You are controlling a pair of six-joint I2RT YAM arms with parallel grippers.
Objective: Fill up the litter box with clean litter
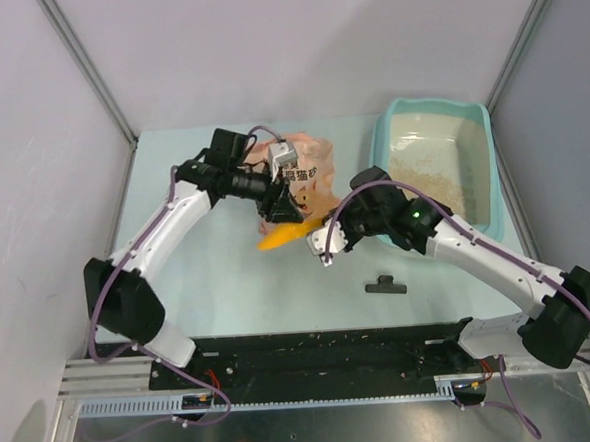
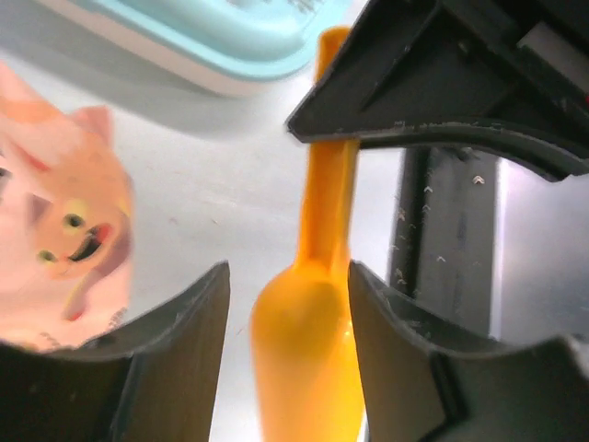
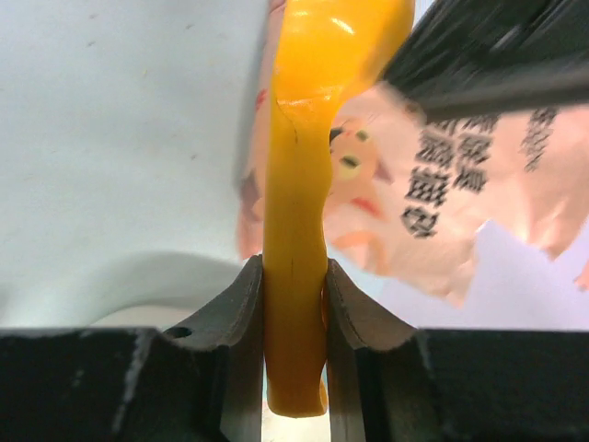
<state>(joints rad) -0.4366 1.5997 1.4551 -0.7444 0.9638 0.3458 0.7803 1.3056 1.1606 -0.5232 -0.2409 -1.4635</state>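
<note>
The light-teal litter box (image 1: pixel 477 120) stands at the back right with pale beige litter (image 1: pixel 427 173) covering its floor; its rim also shows in the left wrist view (image 2: pixel 212 41). My right gripper (image 1: pixel 324 247) (image 3: pixel 294 272) is shut on the handle of an orange scoop (image 1: pixel 286 234) (image 3: pixel 294 212), holding it above the table by the front edge of the pink-orange printed bag (image 1: pixel 307 170). My left gripper (image 1: pixel 278 214) (image 2: pixel 287 276) is open with its jaws on either side of the scoop's bowl (image 2: pixel 304 350), a gap showing on the left side.
A small black clip-like piece (image 1: pixel 385 287) lies on the table near the front, right of centre. The bag fills the left of the left wrist view (image 2: pixel 55 221) and the right of the right wrist view (image 3: pixel 442 175). White walls enclose the table.
</note>
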